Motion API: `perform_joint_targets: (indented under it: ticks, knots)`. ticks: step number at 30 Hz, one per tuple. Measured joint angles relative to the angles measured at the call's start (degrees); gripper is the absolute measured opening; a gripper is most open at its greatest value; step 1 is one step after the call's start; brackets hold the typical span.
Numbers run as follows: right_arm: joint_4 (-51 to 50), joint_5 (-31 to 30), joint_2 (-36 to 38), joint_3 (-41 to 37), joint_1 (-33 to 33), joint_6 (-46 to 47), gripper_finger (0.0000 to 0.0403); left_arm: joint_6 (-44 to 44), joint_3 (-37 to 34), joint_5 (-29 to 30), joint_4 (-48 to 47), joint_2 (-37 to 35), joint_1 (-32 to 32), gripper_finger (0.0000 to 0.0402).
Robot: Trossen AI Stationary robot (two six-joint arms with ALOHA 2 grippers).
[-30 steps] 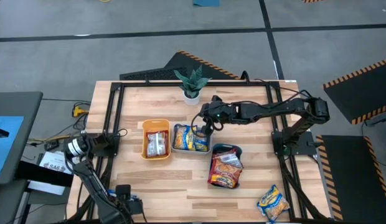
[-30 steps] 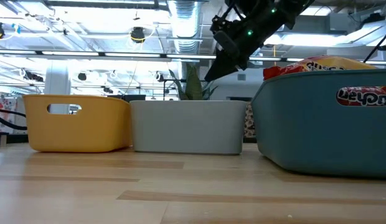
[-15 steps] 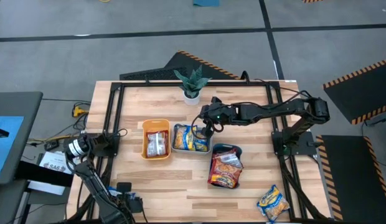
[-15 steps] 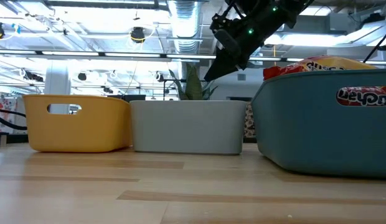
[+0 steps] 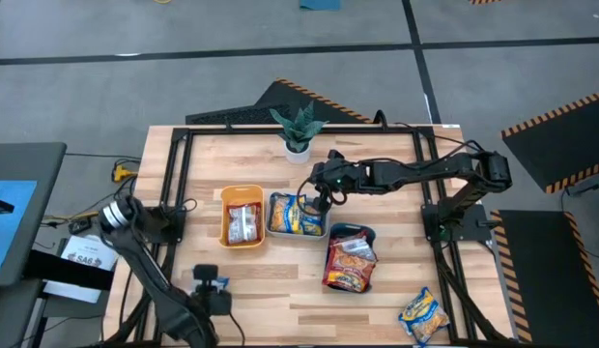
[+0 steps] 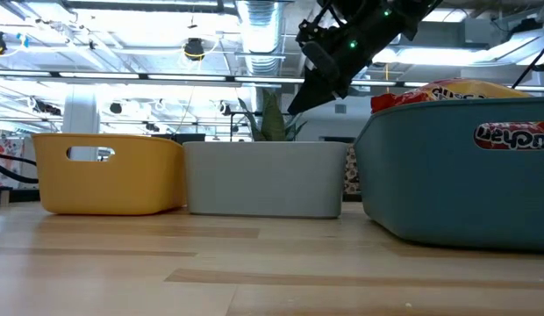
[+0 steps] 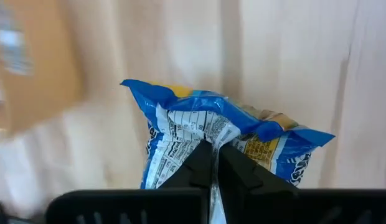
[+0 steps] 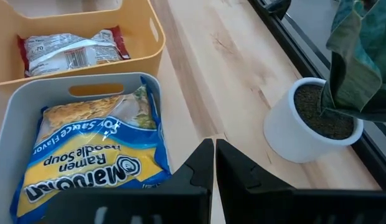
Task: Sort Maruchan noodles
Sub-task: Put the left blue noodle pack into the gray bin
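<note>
My left gripper (image 5: 211,287) is near the table's front left corner, shut on a yellow-and-blue noodle packet (image 7: 218,134). My right gripper (image 5: 324,200) hangs shut and empty over the grey tray's (image 5: 272,230) far right corner. That tray holds a yellow-and-blue packet (image 8: 93,155). A silver-and-red packet (image 8: 71,51) lies in the orange tray (image 5: 225,198). Orange-red packets (image 5: 350,263) fill the teal tray (image 5: 365,232). Another yellow-and-blue packet (image 5: 422,316) lies flat on the table at the near right. My left gripper pinches a raised fold in the middle of the packet's printed back (image 7: 202,138) between its two fingertips. The fingers come from above, pointing steeply down. The packet's two ends sag away below the fingers; the gripper hides the exact spot of contact.
A potted plant (image 5: 298,130) stands at the far edge, close beyond my right gripper. The three trays sit side by side in mid-table. A black frame (image 5: 174,164) runs around the tabletop. Bare wood lies between the trays and the near edge.
My left gripper has gone from the near edge toward the far edge and the orange tray, rising a little and tipping. The yellow-and-blue packet has come along with it.
</note>
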State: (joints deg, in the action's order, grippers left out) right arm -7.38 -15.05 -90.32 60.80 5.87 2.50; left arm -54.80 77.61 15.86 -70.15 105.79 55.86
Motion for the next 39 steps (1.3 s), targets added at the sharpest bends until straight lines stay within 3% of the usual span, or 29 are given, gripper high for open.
perform_joint_targets:
  ticks: [6, 10, 14, 18, 23, 28, 34, 39]
  knots:
    - [-0.09, 0.04, 0.0, 0.0, -0.66, -0.02, 0.004, 0.44, 0.03, 9.33, 0.92, -8.55, -2.11, 0.0]
    - [-0.64, 0.14, 0.69, 0.0, -1.39, -1.53, 0.004, 6.8, 0.04, 17.42, 1.97, -14.01, -5.09, 0.0]
    - [-1.83, 0.12, 3.27, 0.0, -2.49, -2.53, 0.004, 22.48, 0.1, 24.82, 8.7, -18.9, -10.26, 0.0]
    - [-2.77, 0.09, 6.86, 0.02, -3.48, -2.58, 0.004, 42.17, -0.05, 26.64, 17.79, -22.26, -17.19, 0.0]
    - [-5.04, -0.85, 11.04, 0.02, -4.74, -2.56, 0.004, 61.91, -0.27, 21.41, 28.14, -22.9, -27.88, 0.0]
    - [-8.5, -5.38, 12.98, 0.0, -7.42, -2.63, 0.004, 74.96, -0.92, 8.11, 41.06, -22.33, -37.38, 0.0]
    - [-13.15, -12.19, 12.94, 0.0, -10.55, -3.61, 0.004, 81.72, -7.57, -5.5, 57.85, -22.36, -46.18, 0.0]
    - [-15.26, -17.15, 13.55, -0.02, -12.75, -2.44, 0.004, 82.34, -17.36, -14.27, 76.27, -22.37, -51.29, 0.0]
